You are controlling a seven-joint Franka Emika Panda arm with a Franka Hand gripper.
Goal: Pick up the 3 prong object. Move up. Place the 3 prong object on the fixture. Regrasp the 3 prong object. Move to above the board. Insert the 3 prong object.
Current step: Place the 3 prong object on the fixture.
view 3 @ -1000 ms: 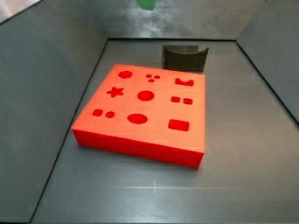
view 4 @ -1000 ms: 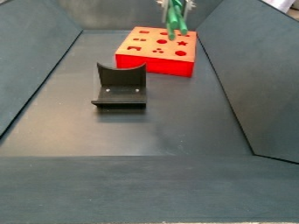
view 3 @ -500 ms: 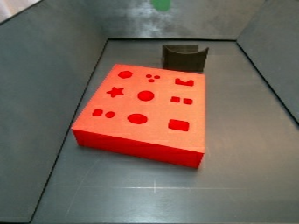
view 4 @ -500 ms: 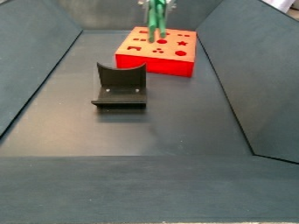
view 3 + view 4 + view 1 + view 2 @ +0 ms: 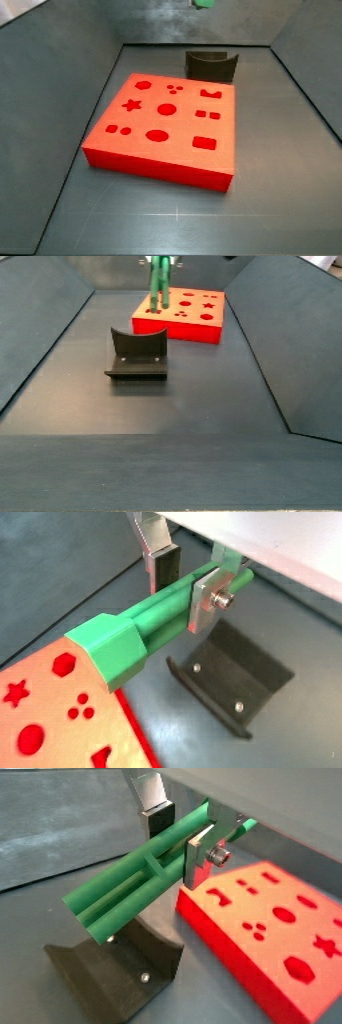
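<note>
My gripper (image 5: 185, 587) is shut on the 3 prong object (image 5: 147, 622), a long green plastic piece held between the silver fingers (image 5: 207, 604). In both wrist views it hangs in the air, over the gap between the red board (image 5: 54, 712) and the dark notched fixture (image 5: 241, 677). In a side view the green piece (image 5: 158, 286) hangs upright, prongs down, above the board's (image 5: 181, 314) edge on the fixture's (image 5: 138, 354) side. In a side view only its green tip (image 5: 203, 3) shows at the frame's upper edge, above the fixture (image 5: 211, 65).
Sloping grey metal walls (image 5: 54, 50) close in the dark floor (image 5: 187, 406) on all sides. The board (image 5: 160, 125) fills much of the floor, with the fixture just beyond it.
The gripper, still shut on the green piece, has moved sideways from over the board's middle towards the fixture side. Board and fixture have not moved.
</note>
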